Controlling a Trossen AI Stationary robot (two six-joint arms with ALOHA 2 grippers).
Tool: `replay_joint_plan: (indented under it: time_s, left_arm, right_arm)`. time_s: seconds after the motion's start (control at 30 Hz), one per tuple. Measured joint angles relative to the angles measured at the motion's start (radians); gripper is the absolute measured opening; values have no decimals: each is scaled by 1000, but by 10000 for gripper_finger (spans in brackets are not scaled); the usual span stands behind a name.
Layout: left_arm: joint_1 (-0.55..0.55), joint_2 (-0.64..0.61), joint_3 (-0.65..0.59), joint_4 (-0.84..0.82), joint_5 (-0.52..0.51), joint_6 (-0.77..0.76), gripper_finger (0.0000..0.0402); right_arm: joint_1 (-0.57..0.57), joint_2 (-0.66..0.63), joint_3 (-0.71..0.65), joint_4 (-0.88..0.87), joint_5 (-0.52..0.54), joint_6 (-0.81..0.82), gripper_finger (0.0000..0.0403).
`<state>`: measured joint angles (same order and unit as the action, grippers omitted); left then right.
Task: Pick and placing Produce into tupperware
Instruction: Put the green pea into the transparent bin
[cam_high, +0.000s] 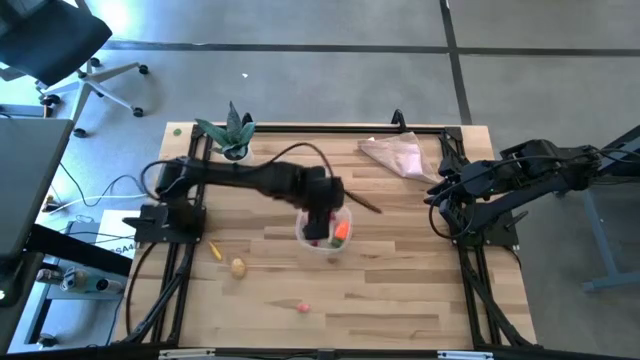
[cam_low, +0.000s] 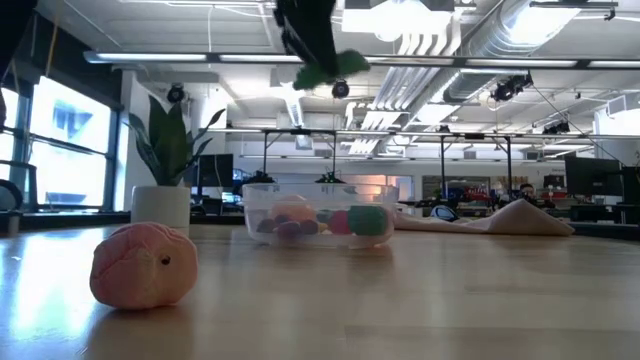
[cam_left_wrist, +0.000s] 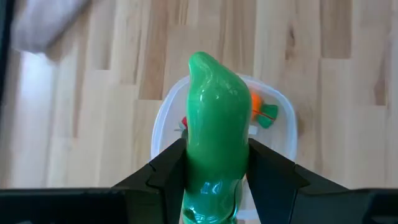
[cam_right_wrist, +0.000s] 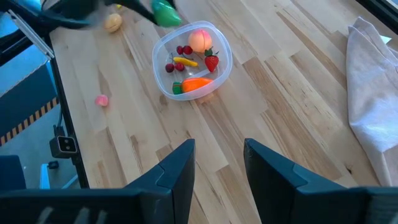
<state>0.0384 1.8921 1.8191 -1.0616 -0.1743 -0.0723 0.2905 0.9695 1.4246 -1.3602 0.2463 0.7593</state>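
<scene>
A glossy green pod (cam_left_wrist: 214, 124) hangs in the air over the clear round tupperware (cam_high: 300, 232), with my left gripper (cam_left_wrist: 214, 171) shut on it. The low view shows the pod (cam_low: 335, 68) well above the tub (cam_low: 262, 212). Inside the tupperware (cam_right_wrist: 158, 62) lie an orange carrot, a peach-coloured round piece, a yellow piece and small red bits. On the bare wood rest a beige potato (cam_high: 238, 267), a yellow piece (cam_high: 215, 250) and a pink piece (cam_high: 303, 308). My right gripper (cam_right_wrist: 219, 165) stands open at the table's right side, holding nothing. My left gripper pinches the green pod by its two sides (cam_left_wrist: 194, 163) between its two fingers, near one end. Most of the pod sticks out past the fingertips. The fingers slant downward from above. The pod is lifted clear, over the tupperware.
A pinkish-beige cloth (cam_high: 395, 155) lies at the far right. A leafy plant in a white pot (cam_high: 232, 130) stands at the far left. Black frame rails run along the table's left, right and far edges. Bare wood lies near the front edge around the pink piece (cam_low: 143, 265).
</scene>
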Motion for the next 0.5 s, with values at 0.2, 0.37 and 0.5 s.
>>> replay_joint_plan:
  time_s: [0.2, 0.37, 0.5]
  left_arm:
    - [69, 110, -2, 7, 91, 66, 140]
    - [62, 220, -2, 36, 150, 92, 140]
    - [59, 270, -2, 38, 169, 91, 140]
  right_arm:
    - [0, 0, 0, 0, 0, 0, 130]
    - [0, -1, 0, 0, 0, 0, 130]
    - [0, -1, 0, 0, 0, 0, 130]
